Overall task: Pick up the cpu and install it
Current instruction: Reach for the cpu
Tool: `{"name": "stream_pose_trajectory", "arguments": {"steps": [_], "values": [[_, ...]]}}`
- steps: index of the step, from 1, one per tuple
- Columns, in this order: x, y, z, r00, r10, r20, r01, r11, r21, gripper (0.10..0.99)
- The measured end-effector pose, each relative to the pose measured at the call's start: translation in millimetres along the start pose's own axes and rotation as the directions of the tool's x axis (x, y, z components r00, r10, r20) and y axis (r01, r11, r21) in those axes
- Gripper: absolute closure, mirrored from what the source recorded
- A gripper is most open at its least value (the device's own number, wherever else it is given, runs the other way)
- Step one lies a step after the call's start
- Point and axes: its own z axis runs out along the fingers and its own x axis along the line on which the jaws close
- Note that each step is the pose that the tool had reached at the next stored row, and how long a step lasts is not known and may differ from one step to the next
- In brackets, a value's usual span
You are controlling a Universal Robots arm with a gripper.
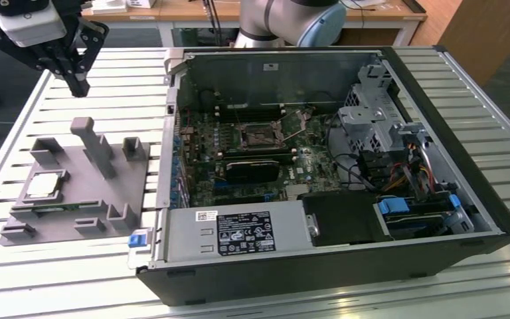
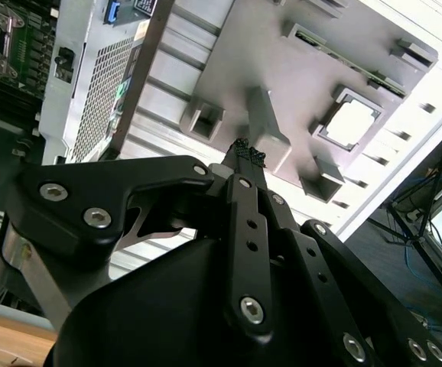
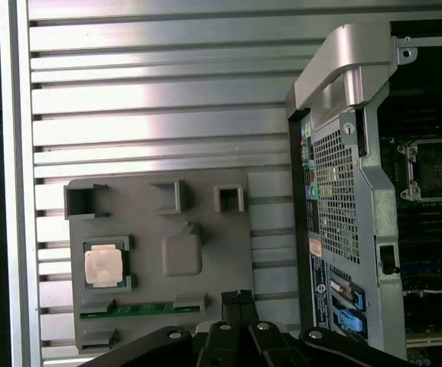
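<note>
We see the square, silver-topped cpu (image 1: 47, 185) lying flat in the grey tray (image 1: 85, 178); our gripper (image 1: 78, 89) hangs above it, closed and empty.

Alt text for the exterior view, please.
The small square silver-topped cpu lies in a grey plastic tray with upright pegs, on the exterior view's left of the open black computer case. The black gripper hangs above the tray, shut and empty.

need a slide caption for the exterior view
Shut gripper hovers empty near the grey tray, where the cpu lies, beside the open computer case.
</note>
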Motion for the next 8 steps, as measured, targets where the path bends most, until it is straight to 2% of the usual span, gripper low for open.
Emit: {"name": "stream_pose_trajectory", "arguments": {"steps": [8], "values": [[2.6,-0.2,0.2,1.0,0.0,0.0,0.0,1.0,0.0,0.98]]}}
